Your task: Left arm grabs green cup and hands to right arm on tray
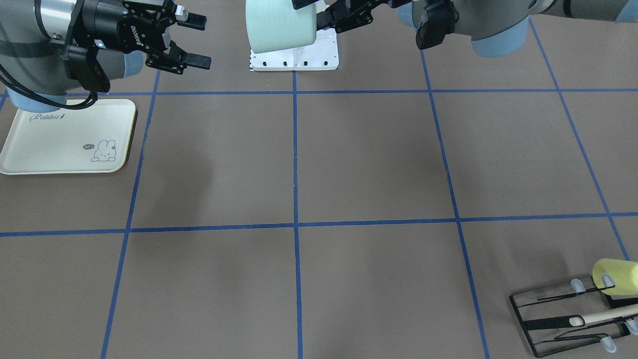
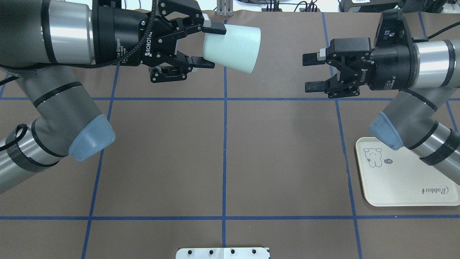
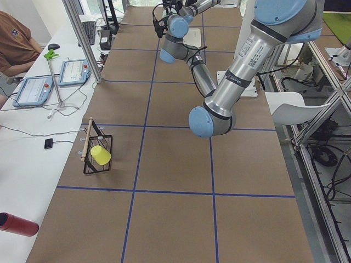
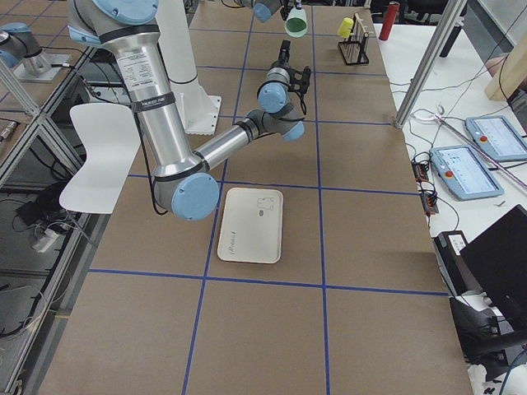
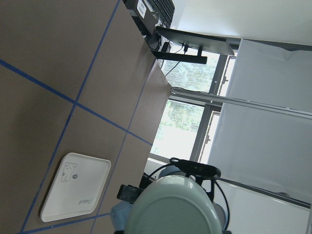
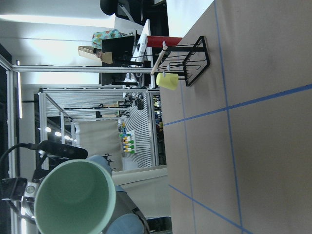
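Note:
The pale mint green cup (image 2: 233, 48) hangs on its side high above the table, its open mouth turned toward my right arm. My left gripper (image 2: 212, 47) is shut on its base end. In the front view the green cup (image 1: 281, 25) sits at the top centre. My right gripper (image 2: 309, 72) is open and empty, lower than the cup and a short gap from its rim. The right wrist view looks into the cup's mouth (image 6: 73, 197). The cream tray (image 2: 402, 180) lies flat on the table below my right arm, with nothing on it.
A black wire rack (image 1: 573, 314) holding a yellow cup (image 1: 615, 274) and a wooden stick stands at the far corner on my left side. A white mounting plate (image 2: 222, 253) sits at the table's near edge. A person sits beside the side desk (image 3: 16, 41).

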Action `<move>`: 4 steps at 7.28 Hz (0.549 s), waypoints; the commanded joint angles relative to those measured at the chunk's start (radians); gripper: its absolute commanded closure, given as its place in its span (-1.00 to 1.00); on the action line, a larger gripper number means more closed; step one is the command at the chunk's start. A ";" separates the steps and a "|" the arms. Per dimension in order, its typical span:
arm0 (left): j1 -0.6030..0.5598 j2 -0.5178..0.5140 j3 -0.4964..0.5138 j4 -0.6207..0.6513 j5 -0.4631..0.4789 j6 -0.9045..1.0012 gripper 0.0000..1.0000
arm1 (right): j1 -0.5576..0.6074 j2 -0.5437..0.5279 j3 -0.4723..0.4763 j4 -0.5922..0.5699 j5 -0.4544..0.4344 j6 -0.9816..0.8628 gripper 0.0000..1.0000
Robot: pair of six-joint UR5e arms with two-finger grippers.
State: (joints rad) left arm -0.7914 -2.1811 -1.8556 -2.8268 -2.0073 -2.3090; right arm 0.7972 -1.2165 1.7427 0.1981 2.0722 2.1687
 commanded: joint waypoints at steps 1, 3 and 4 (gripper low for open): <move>0.015 0.001 0.001 -0.017 0.018 -0.018 1.00 | -0.070 0.002 0.029 0.018 -0.101 0.010 -0.97; 0.050 -0.003 -0.002 -0.011 0.028 -0.020 1.00 | -0.085 0.023 0.043 0.018 -0.133 0.010 -0.86; 0.050 -0.003 -0.010 -0.011 0.027 -0.047 1.00 | -0.087 0.023 0.043 0.018 -0.145 0.010 -0.85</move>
State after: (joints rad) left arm -0.7480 -2.1832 -1.8586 -2.8390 -1.9807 -2.3352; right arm 0.7155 -1.1986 1.7836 0.2161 1.9435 2.1782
